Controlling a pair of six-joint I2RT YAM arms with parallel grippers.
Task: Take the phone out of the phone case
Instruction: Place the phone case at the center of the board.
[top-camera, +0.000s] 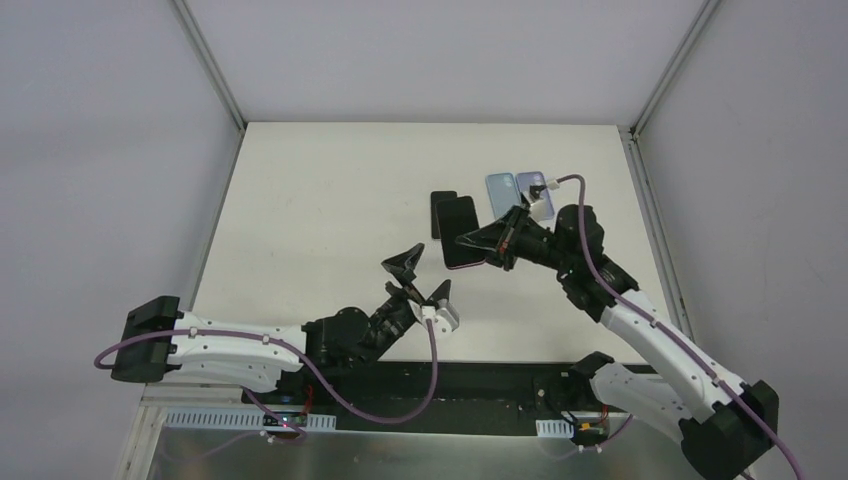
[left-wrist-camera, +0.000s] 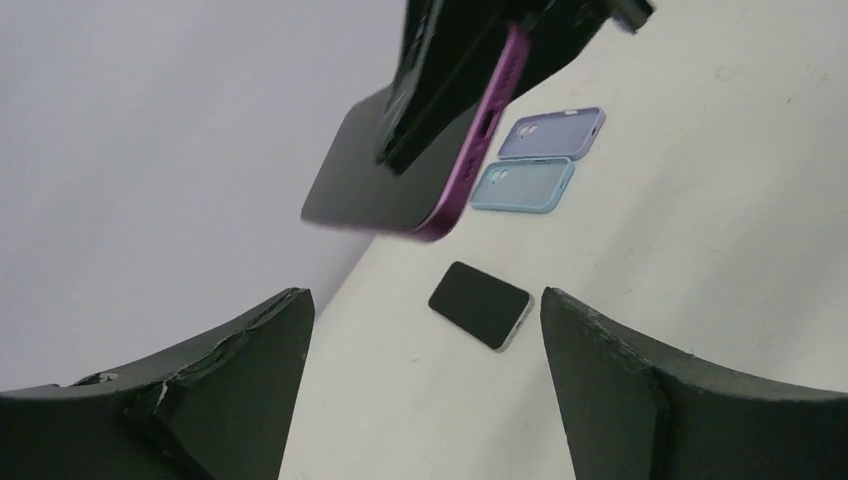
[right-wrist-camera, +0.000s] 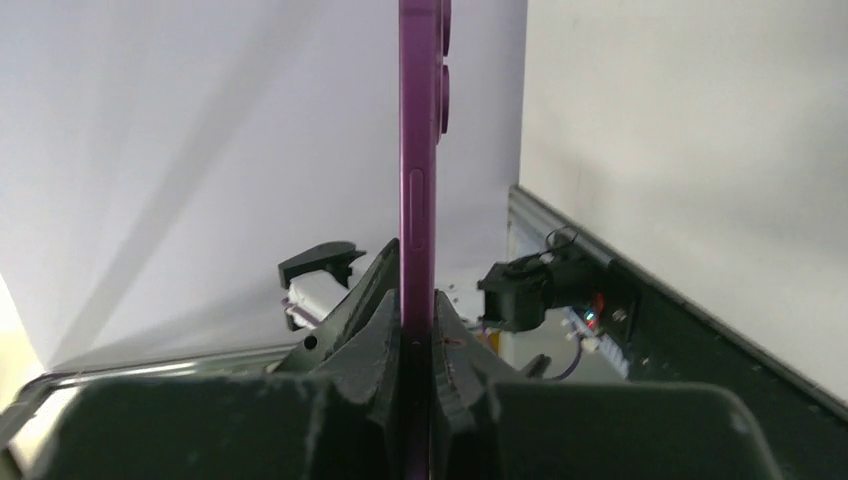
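Observation:
My right gripper (top-camera: 484, 243) is shut on a purple-edged phone (top-camera: 462, 236) with a dark screen and holds it in the air above the table. In the right wrist view the phone (right-wrist-camera: 418, 150) stands edge-on between the shut jaws (right-wrist-camera: 418, 312), with its camera bumps at the top. I cannot tell whether the purple is a case or the phone's body. My left gripper (top-camera: 423, 280) is open and empty, below and to the near left of the phone. In the left wrist view the phone (left-wrist-camera: 400, 190) hangs above the open gripper (left-wrist-camera: 422, 300).
A second dark phone (top-camera: 443, 207) lies flat on the table; it also shows in the left wrist view (left-wrist-camera: 480, 304). A lavender case (left-wrist-camera: 552, 133) and a light blue case (left-wrist-camera: 523, 186) lie side by side behind it, at the far right (top-camera: 518, 188).

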